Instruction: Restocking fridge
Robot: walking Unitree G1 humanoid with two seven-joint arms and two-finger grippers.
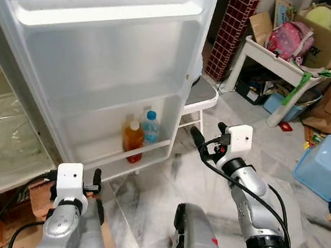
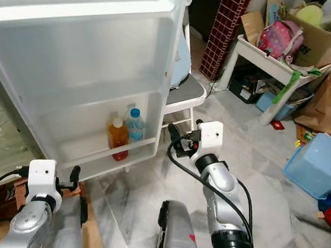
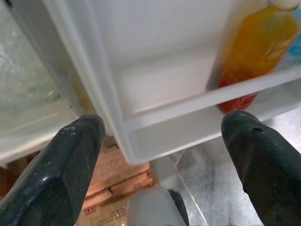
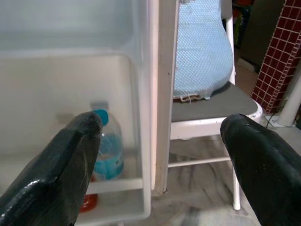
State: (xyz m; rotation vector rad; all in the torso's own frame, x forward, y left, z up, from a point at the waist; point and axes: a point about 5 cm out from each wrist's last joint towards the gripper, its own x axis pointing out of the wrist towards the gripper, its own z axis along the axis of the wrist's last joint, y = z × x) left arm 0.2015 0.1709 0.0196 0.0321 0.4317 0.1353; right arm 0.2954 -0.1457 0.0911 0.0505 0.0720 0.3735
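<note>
White fridge door [image 1: 101,64] stands open in front of you; its bottom door shelf [image 1: 121,152] holds an orange drink bottle [image 1: 132,141] touching a blue-capped water bottle [image 1: 150,127]. Left pincer [image 3: 160,141] is spread, empty, below that shelf. Right pincer [image 4: 160,141] is spread, empty, near the door's edge.

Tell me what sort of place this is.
Likely a cluttered home kitchen or storage corner: an open fridge door holding an orange drink bottle and a water bottle, a white chair, and a cardboard box.
</note>
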